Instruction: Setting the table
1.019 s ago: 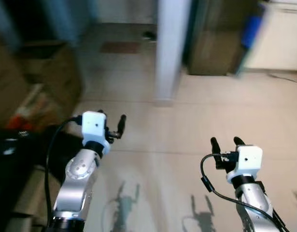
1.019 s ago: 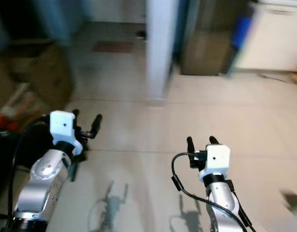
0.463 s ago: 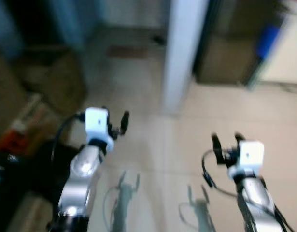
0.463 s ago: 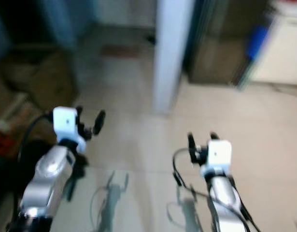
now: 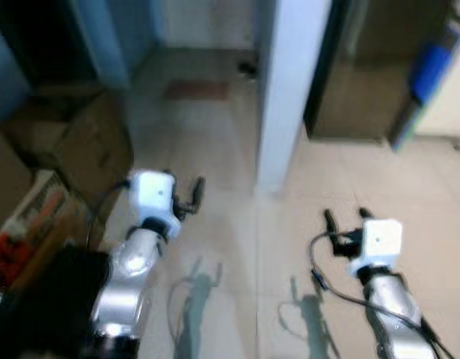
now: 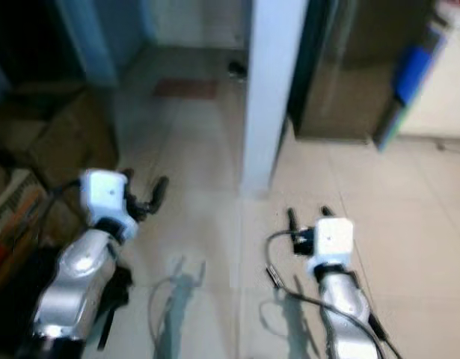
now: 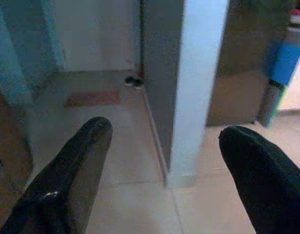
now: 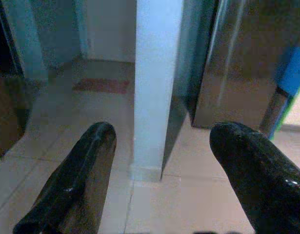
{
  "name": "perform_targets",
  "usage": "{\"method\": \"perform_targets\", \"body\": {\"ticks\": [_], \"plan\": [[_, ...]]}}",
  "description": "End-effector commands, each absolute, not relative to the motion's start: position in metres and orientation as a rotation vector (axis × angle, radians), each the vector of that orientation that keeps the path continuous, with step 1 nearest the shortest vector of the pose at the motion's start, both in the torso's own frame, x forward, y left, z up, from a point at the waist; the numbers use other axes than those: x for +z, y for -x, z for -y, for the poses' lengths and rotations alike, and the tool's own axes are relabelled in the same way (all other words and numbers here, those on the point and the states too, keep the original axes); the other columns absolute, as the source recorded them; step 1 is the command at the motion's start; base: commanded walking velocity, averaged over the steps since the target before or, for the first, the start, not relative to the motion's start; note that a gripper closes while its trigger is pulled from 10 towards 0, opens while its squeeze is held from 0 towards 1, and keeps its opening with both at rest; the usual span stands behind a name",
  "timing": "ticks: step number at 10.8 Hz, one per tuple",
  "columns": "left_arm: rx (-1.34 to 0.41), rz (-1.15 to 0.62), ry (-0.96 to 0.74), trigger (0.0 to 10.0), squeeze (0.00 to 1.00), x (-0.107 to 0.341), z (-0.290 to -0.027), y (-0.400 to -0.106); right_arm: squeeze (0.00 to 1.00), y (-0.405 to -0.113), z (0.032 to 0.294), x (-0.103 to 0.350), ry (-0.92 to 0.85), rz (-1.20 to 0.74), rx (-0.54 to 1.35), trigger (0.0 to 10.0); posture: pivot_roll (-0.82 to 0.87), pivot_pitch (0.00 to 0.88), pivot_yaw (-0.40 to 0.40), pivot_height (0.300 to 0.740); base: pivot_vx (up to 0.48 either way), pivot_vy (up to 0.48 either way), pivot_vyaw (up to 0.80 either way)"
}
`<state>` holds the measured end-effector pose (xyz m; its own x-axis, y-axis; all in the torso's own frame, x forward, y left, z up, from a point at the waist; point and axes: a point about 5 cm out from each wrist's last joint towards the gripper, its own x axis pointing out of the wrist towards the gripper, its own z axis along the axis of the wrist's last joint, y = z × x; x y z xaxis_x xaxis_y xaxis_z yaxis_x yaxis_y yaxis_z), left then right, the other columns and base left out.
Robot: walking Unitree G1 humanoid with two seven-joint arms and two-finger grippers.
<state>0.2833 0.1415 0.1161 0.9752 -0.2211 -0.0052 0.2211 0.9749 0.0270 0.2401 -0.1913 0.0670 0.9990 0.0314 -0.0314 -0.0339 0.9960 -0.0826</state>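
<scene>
Both up over tiled floor (image 5: 230,247): left gripper (image 5: 186,196) and right gripper (image 5: 345,218), fingers apart, nothing held (blurry); white pillar (image 5: 286,90) ahead between them, cardboard boxes (image 5: 80,153) at left

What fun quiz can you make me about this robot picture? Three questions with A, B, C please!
1. Where is the white pillar?
A. ahead, between the two arms
B. behind the boxes
C. lying on the floor

2. What colour is the panel at the far right?
A. red
B. blue
C. yellow

3. How are the left gripper and right gripper?
A. both open and empty
B. both holding plates
C. one holding a cup

Answers: 1 A, it stands upright on the tiled floor; 2 B, clearly blue; 3 A, fingers spread, nothing between.
</scene>
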Motion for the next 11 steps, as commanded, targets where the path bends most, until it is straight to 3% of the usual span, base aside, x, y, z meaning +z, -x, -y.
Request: {"method": "perform_targets", "body": {"ticks": [1, 8, 10, 11], "plan": [[-0.198, 0.011, -0.046, 10.0, 0.0, 0.1197, -0.1492, -0.2864, 0.13, -0.2455, 0.1849, 0.0722, 0.076, -0.002, 0.052, 10.0, 0.01, 0.012, 0.008, 0.74, 0.48, 0.0, 0.0], [-0.18, -0.024, -0.06, 10.0, 0.0, 0.1144, -0.1493, -0.2901, 0.13, -0.2414, 0.189, 0.0729, 0.102, 0.004, 0.04, 10.0, 0.0, 0.032, 0.0, 0.74, 0.472, 0.0, 0.0], [-0.174, -0.044, -0.076, 10.0, 0.0, 0.1119, -0.151, -0.2925, 0.13, -0.2449, 0.1865, 0.0731, 0.099, 0.003, 0.041, 10.0, 0.01, 0.025, 0.007, 0.74, 0.0, 0.0, 0.0], [-0.178, -0.041, -0.076, 10.0, 0.0, 0.1126, -0.1517, -0.2945, 0.0, -0.2479, 0.1842, 0.0731, 0.103, 0.005, 0.048, 10.0, 0.01, 0.017, 0.011, 0.74, 0.0, 0.0, 0.0]]}}
